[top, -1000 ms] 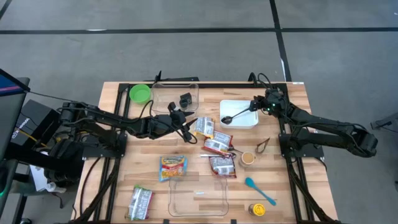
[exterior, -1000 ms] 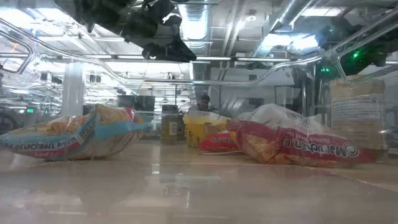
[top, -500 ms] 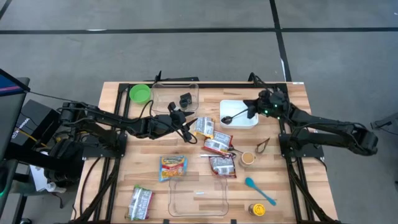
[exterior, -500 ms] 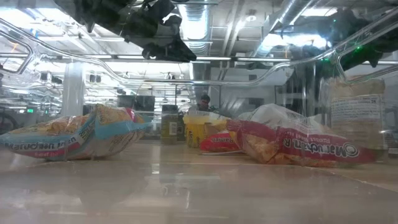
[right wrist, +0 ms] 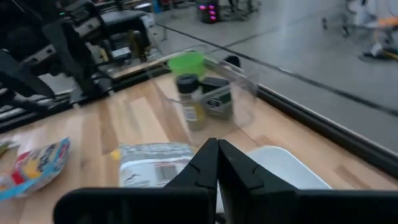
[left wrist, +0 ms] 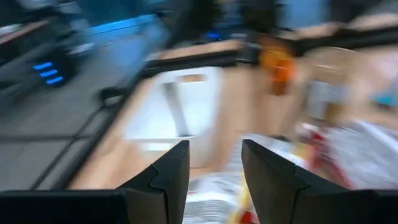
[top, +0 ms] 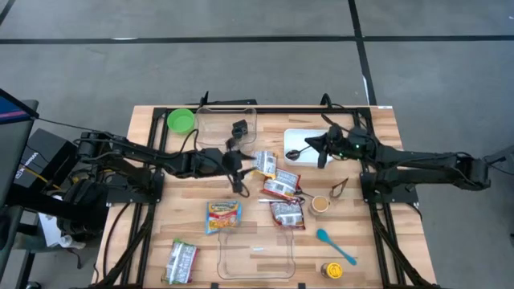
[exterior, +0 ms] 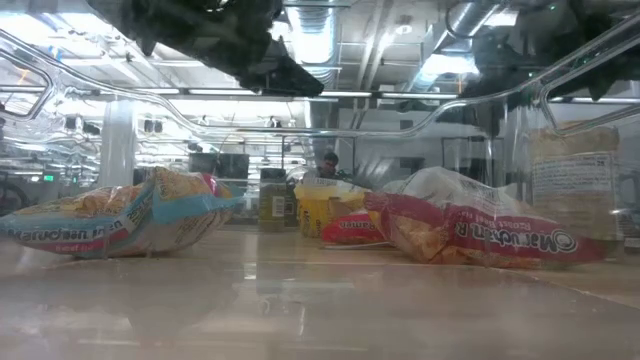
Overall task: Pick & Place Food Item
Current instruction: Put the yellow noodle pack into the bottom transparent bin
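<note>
The right gripper has its two dark fingers pressed together with nothing visibly between them, and it hangs over the near edge of the white rectangular tray, where a black spoon with a long handle lies beside it; whether the fingers touch the handle cannot be told. The left gripper has its two fingers parted with a clear gap between them and nothing held, above the wooden table just left of the nearest silver-and-yellow noodle packet. That packet is one of three noodle packets grouped at the table's middle, the other two silver and red, the second just below it and the third lower still, the three lying close together. A fourth packet, yellow and pale blue, lies apart to their left, and a fifth, green-edged, rests well apart near the table's front left corner. There are two clear plastic containers: one at the back holding two dark-lidded jars, and one at the front. A single green round bowl sits beside the back container. To the right of the packets stand a small brown cup, a dark pair of tongs, one teal spoon and one yellow-lidded jar.
</note>
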Motion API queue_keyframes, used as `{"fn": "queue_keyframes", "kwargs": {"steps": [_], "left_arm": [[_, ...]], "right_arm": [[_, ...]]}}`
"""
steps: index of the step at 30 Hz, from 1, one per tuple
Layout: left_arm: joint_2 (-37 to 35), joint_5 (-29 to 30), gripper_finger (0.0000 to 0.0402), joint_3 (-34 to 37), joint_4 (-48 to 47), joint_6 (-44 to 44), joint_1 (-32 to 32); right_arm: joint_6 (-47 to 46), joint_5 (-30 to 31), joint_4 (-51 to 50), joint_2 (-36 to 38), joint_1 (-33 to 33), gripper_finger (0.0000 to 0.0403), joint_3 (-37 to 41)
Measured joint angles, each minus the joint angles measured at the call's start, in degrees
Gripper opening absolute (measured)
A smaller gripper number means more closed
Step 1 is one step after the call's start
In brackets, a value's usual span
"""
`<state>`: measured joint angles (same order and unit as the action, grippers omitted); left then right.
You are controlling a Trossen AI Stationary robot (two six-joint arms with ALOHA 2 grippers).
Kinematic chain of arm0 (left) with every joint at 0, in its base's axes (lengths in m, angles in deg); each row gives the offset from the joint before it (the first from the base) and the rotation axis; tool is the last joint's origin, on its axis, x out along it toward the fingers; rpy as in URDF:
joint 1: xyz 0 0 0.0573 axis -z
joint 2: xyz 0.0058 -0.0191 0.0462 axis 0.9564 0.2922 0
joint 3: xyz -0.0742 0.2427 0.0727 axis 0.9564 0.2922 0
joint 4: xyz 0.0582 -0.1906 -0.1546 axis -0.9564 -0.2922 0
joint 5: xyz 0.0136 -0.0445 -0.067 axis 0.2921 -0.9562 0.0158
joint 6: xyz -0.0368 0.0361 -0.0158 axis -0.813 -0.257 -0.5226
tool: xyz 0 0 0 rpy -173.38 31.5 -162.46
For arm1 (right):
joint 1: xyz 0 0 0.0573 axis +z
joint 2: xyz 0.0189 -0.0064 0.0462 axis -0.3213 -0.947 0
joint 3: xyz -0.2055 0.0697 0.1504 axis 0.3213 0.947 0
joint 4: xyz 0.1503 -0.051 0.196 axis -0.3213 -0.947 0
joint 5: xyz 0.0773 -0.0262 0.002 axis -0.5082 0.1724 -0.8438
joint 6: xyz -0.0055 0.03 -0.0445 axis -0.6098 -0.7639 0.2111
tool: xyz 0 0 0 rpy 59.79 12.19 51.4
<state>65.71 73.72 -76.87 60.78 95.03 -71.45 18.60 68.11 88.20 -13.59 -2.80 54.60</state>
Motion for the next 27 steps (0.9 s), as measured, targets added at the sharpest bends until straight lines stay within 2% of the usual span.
{"fn": "queue_keyframes", "kwargs": {"steps": [2, 5, 12, 27], "left_arm": [[0.00, -5.12, 0.0140, 0.00, -1.36, 1.27, 0.01], [0.00, -8.40, 0.0140, 0.00, -2.71, 1.46, 0.02], [0.00, -8.37, 0.0140, 0.00, -6.19, 1.00, -0.11], [1.40, -8.58, 0.0140, 0.00, -5.59, -3.37, -0.11]], "right_arm": [[1.45, 0.01, 0.96, 0.00, 1.27, 0.0003, 0.00], [2.39, 0.02, 1.47, 0.00, 2.51, 0.0002, 0.00], [2.43, 0.02, 1.39, 0.00, 2.78, 0.0002, 0.00], [2.32, 0.20, 1.30, 0.00, 2.78, 0.0004, 0.00]]}}
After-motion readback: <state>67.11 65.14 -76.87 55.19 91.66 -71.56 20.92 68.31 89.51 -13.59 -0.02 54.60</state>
